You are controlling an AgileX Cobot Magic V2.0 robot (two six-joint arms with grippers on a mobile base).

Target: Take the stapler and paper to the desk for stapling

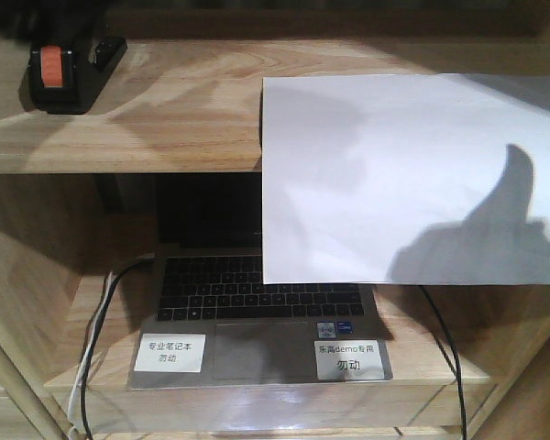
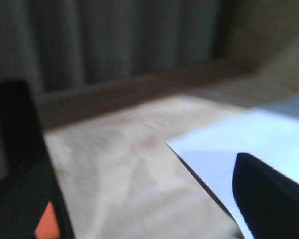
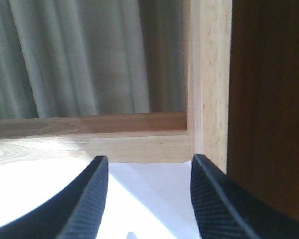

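**A:** Where is the paper at this moment?

**B:** The paper (image 1: 394, 174) lies on the right part of the upper shelf board (image 1: 165, 119). Its near part hangs over the front edge and hides some of the laptop (image 1: 257, 312) below. Its long axis goes left to right, and its edges are about square to the board.

**A:** And the stapler?

**B:** The stapler (image 1: 62, 75) sits at the far left of the same board, well apart from the paper. Its long axis is diagonal. The thick end with the orange patch is near left, and the thin end points far right.

**A:** What about the jaws?

**B:** The right jaws are spread apart with nothing between them, above the far right corner of the sheet. The left wrist view is blurred. I see one dark finger (image 2: 269, 199) over the paper and one by the stapler, so the left jaws are spread wide.

**A:** How should this step be done well?

**B:** I think the step is to take the paper. A flat sheet is hard to pinch from above, so the hanging near edge looks better, with one jaw over it and one under. Close softly and pull level, so that it does not fold. I do not see the counter here.
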